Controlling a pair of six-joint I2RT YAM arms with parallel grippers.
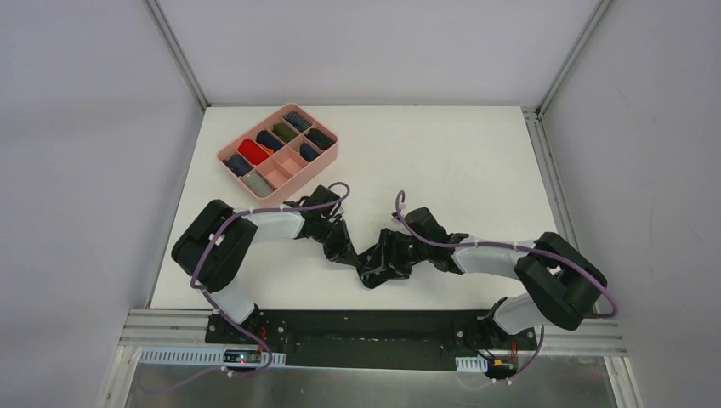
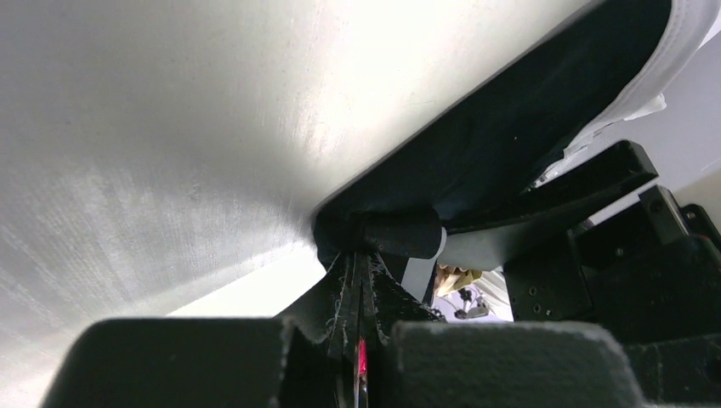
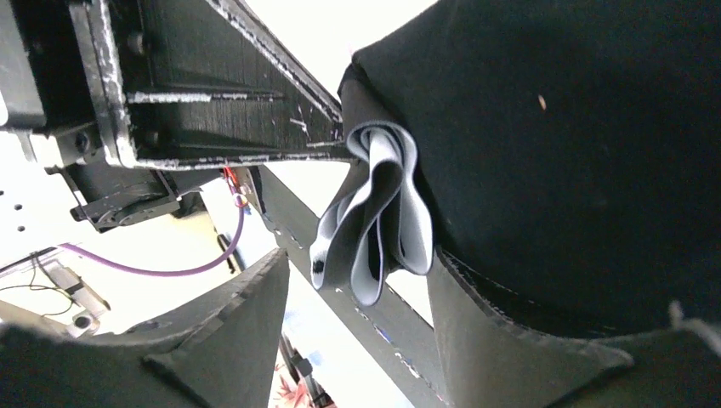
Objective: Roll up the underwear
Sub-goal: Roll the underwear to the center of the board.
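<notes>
The black underwear lies bunched on the white table between my two grippers. My left gripper is shut on a pinched edge of it; in the left wrist view the black cloth stretches away up and right, its white waistband at the far corner. My right gripper is open; in the right wrist view the folded white waistband hangs between its spread fingers, and the black cloth rests over the right finger. A rolled grey cloth item is in the pink tray.
A pink compartment tray with several rolled cloth items stands at the back left of the table. The other arm's black finger reaches the cloth from the upper left in the right wrist view. The black base rail runs along the near edge.
</notes>
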